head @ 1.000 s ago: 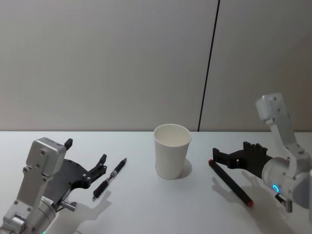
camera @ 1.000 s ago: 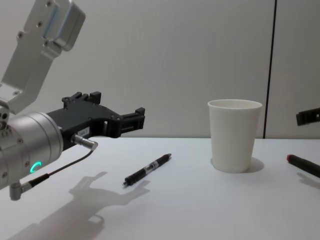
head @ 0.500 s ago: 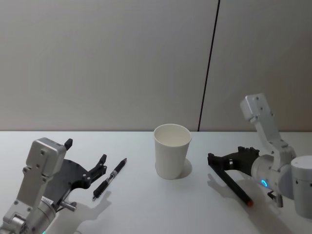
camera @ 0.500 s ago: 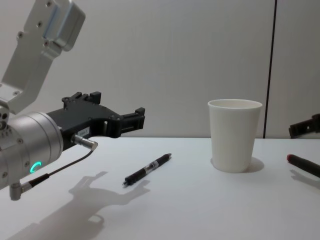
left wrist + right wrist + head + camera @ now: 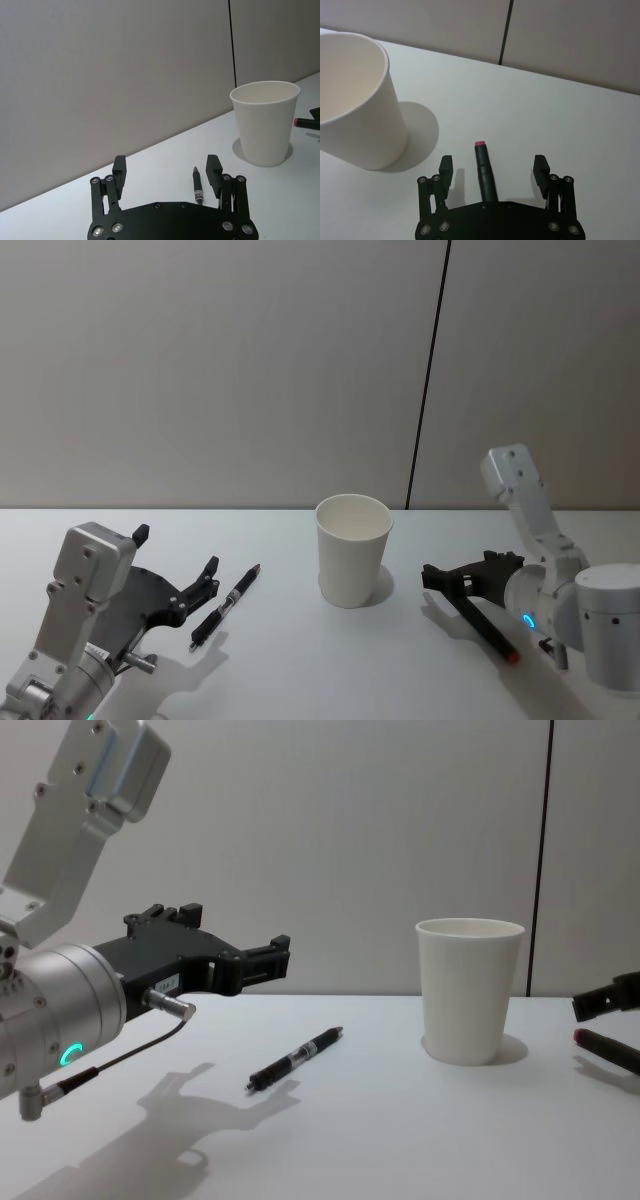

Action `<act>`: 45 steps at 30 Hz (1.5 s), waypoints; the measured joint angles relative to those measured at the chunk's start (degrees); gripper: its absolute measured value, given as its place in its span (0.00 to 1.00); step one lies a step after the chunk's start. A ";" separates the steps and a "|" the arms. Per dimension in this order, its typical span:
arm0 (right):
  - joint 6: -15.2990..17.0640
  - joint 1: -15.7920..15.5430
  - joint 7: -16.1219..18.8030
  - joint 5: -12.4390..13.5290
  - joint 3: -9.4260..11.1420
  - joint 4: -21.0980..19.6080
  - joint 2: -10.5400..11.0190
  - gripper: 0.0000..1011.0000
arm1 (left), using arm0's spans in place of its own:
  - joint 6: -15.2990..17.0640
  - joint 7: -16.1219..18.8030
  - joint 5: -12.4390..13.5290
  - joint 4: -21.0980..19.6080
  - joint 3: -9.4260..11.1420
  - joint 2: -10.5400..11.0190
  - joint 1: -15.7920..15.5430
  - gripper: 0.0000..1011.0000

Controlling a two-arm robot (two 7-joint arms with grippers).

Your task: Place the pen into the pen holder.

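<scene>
Right claw [image 5: 493, 162] is wide open and holds nothing. It hangs low over the table [image 5: 300, 660], on the right side. One finger is on each side of the red-tipped pen [image 5: 485, 172], and neither finger touches it. The pen lies flat on the table. One red end points toward the far side, a little past the fingers. Its other red end is nearer to the robot.

Just to the left of this pen stands the pen holder [image 5: 353, 550]. It is a white paper cup, standing upright in the middle of the table with its mouth open. Nothing can be seen inside it. The pen and the cup are near each other but do not touch.

Farther left, well apart from the cup, a black pen [image 5: 225, 607] lies flat on the table. The left claw [image 5: 166, 167] waits just by its near end. That claw is wide open too and holds nothing.

I think the step now is getting ready to grab the red-tipped pen. The claw looks lined up. Next it likely needs to go down a little more and squeeze the pen in the middle. Then it must lift the pen, carry it left over the cup, tip it upright and let go.
</scene>
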 joint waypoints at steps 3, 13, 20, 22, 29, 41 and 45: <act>-0.24 0.08 -0.02 -0.25 -0.12 0.65 -0.27 0.99 | 0.00 0.00 0.00 0.00 0.00 0.00 0.00 0.99; -0.69 0.10 -0.15 -0.78 -0.34 2.47 -1.24 0.99 | 0.00 0.00 0.00 0.00 0.00 0.00 0.00 0.99; -0.94 -0.13 -0.20 -0.98 -0.31 3.51 -1.83 0.99 | 0.00 0.00 0.00 0.00 0.00 0.00 0.00 0.99; -1.03 -0.21 -0.20 -1.04 -0.26 3.79 -2.01 0.99 | 0.00 0.00 0.00 0.00 0.00 0.00 0.00 0.99; -1.21 -0.35 -0.14 -1.17 -0.12 4.32 -2.35 0.99 | 0.00 0.00 0.00 0.00 0.00 0.00 0.00 0.99; -1.46 -0.46 0.01 -1.21 0.00 4.76 -2.64 0.87 | 0.00 0.00 0.00 0.00 0.00 0.00 0.00 0.99; -1.51 -0.47 0.03 -1.21 0.02 4.82 -2.69 0.75 | 0.00 0.00 0.00 0.00 0.00 0.00 0.00 0.99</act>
